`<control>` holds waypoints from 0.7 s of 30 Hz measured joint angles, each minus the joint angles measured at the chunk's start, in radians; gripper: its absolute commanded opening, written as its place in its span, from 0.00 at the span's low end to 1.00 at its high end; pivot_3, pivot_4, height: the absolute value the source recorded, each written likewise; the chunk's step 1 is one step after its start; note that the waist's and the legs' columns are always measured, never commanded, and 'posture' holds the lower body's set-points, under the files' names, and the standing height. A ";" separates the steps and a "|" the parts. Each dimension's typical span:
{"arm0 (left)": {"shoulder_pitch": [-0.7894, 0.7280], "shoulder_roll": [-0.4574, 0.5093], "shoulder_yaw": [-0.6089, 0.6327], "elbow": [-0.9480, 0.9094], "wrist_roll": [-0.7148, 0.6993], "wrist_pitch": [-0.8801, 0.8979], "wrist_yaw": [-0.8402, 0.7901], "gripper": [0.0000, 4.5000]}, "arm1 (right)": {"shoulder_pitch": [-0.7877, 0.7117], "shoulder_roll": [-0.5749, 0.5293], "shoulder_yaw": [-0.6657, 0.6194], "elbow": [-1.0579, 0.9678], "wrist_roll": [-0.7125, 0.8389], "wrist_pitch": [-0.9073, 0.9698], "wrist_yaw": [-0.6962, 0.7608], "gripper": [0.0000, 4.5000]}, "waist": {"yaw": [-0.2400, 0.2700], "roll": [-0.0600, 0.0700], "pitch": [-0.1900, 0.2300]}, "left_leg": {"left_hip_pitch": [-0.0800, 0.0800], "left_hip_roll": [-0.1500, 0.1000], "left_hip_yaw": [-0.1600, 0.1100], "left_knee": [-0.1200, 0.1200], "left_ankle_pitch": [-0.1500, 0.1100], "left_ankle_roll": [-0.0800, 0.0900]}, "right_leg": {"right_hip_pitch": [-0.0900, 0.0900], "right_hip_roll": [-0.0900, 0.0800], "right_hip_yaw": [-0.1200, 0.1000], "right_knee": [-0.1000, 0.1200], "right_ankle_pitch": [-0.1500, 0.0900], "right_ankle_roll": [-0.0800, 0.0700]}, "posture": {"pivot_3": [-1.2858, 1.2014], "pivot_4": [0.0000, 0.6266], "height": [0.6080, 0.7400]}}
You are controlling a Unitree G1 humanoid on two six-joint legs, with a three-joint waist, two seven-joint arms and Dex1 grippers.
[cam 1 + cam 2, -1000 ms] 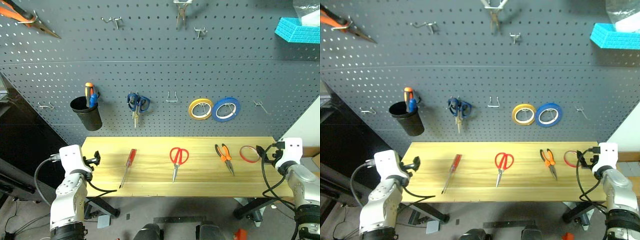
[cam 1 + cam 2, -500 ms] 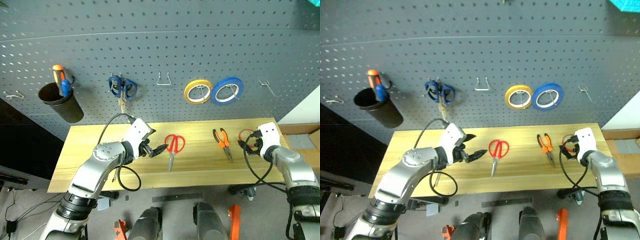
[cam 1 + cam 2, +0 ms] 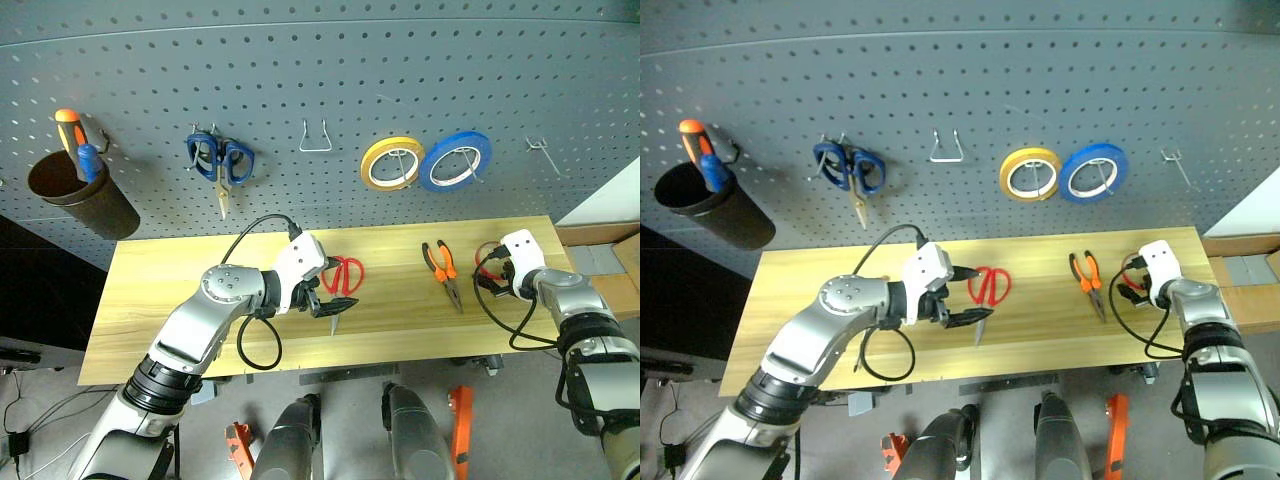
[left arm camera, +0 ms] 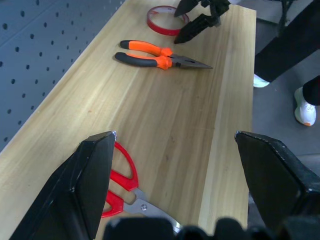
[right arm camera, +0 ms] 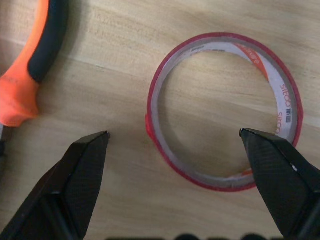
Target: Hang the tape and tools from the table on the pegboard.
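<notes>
Left gripper: the left gripper [image 3: 962, 300] hangs over the near middle of the long light wood-grain table [image 3: 160, 290], its two black fingers spread wide and empty.
Scissors: the red-handled scissors [image 3: 343, 281] lie flat just beyond and partly between those fingers, long axis running near to far, blades toward the near table edge, handle loops toward the wall.
Right gripper: the right gripper [image 5: 180, 165], jaws standing wide with nothing in them, points down at the table's right end.
Tape: the thin red ring of tape with a pale inner edge [image 5: 225, 110] lies flat on the wood directly ahead of the right gripper, one finger left of it and the other reaching over its rim, tip over the opening; contact cannot be made out.
Pliers: the orange-and-black-handled pliers [image 3: 443, 270] lie just left of the ring, tips toward the near edge.
Nearer arm: right for the tape; left for the scissors.
Screwdriver: position not established; probably behind the left arm.
Pegboard: the dark grey perforated pegboard [image 3: 320, 90] stands behind the table, with a bare metal hook [image 3: 314, 139] above the scissors.
</notes>
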 measured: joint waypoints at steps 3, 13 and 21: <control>0.000 0.000 -0.006 0.000 0.011 -0.006 -0.010 0.92 | -0.025 0.000 0.005 0.043 -0.015 -0.002 0.034 0.54 | 0.001 0.000 0.000 | 0.000 0.000 0.000 0.001 0.000 0.000 | 0.000 0.000 0.000 0.000 0.000 0.000 | 0.47 0.56 1.00; 0.000 -0.018 -0.006 -0.002 0.004 -0.021 -0.053 0.92 | -0.038 -0.001 0.034 0.073 -0.048 0.007 0.092 0.00 | 0.001 0.000 0.000 | -0.002 0.000 -0.004 0.012 0.000 0.000 | 0.002 0.002 0.001 0.001 0.007 0.002 | 0.47 0.52 1.00; -0.021 -0.045 -0.019 -0.014 -0.017 -0.020 -0.085 0.92 | 0.114 -0.016 -0.005 -0.147 -0.033 0.010 0.049 0.00 | 0.005 0.000 -0.001 | -0.003 0.001 -0.005 0.013 0.000 -0.001 | 0.001 0.003 0.000 0.002 0.008 0.002 | 0.45 0.51 1.00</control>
